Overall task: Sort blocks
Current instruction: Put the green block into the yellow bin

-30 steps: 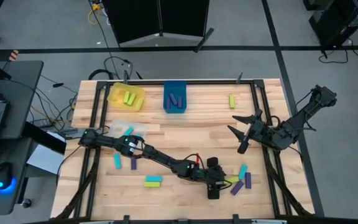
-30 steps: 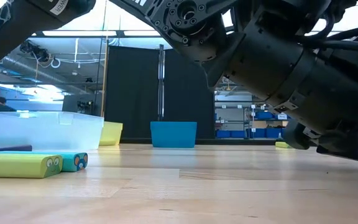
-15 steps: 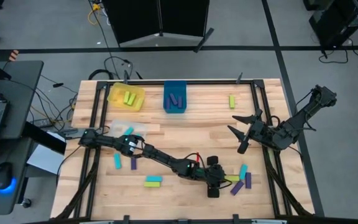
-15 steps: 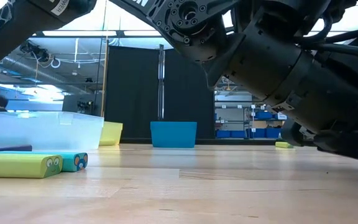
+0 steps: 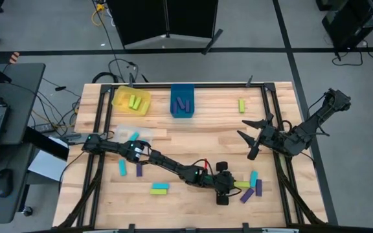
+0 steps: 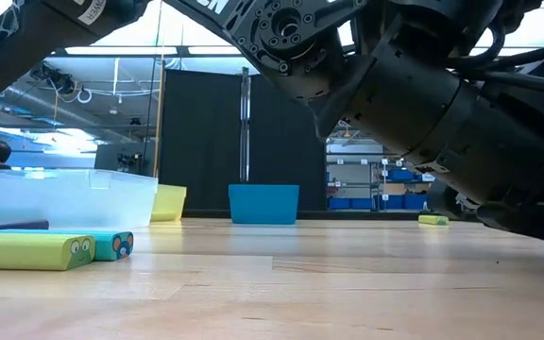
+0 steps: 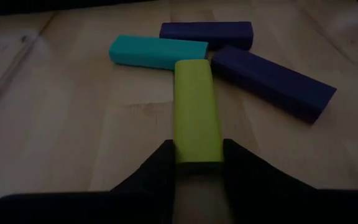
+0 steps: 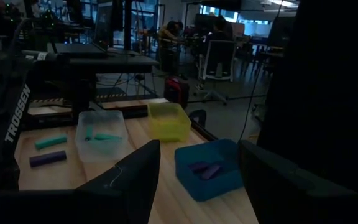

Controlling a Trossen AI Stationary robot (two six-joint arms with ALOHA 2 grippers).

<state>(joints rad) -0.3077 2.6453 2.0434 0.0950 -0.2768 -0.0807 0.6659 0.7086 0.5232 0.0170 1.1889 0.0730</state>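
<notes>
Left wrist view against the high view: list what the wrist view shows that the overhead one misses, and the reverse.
Only the left wrist view shows the left gripper closed around the end of a lime block, which touches a teal block beside two purple blocks.

Only the high view shows the yellow bin, blue bin, clear bin and the waiting right gripper at the table's right edge.

Both show that lime, teal and purple cluster on the wooden table.
</notes>
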